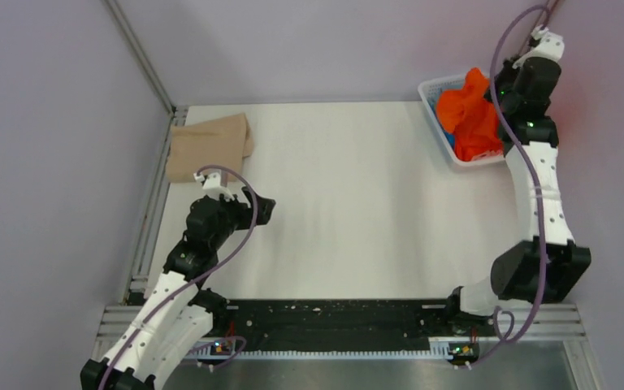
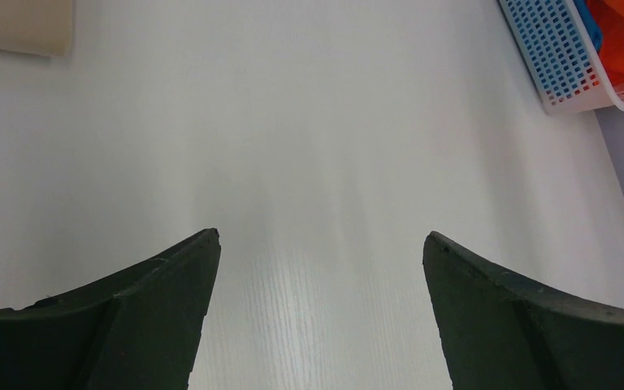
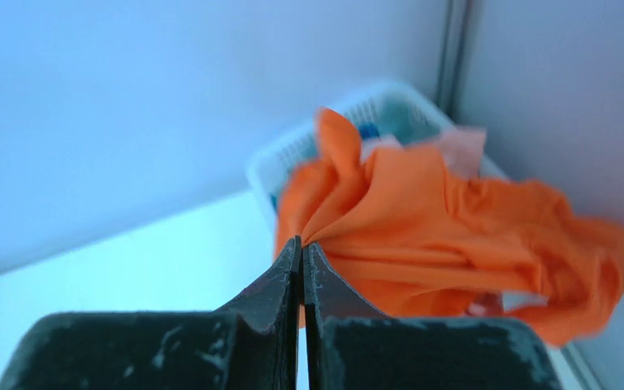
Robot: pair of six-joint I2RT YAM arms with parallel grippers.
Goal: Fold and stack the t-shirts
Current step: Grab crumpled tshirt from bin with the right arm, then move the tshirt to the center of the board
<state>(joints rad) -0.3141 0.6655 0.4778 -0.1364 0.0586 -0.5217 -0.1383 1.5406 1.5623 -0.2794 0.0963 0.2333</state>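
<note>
My right gripper (image 3: pixel 301 242) is shut on the bright orange t-shirt (image 3: pixel 455 236) and holds it bunched above the white basket (image 1: pixel 436 87) at the table's far right; the shirt also shows in the top view (image 1: pixel 471 114). A bit of blue cloth (image 1: pixel 450 140) and a pink one (image 3: pixel 463 146) lie in the basket under it. The tan-beige t-shirt (image 1: pixel 210 146) lies folded at the far left of the table, its corner in the left wrist view (image 2: pixel 20 24). My left gripper (image 2: pixel 321 240) is open and empty over bare table, just in front of the tan shirt.
The white table (image 1: pixel 349 203) is bounded by a metal rail (image 1: pixel 150 219) on the left and walls at the back and right. The basket (image 2: pixel 556 57) sits in the far right corner by the wall.
</note>
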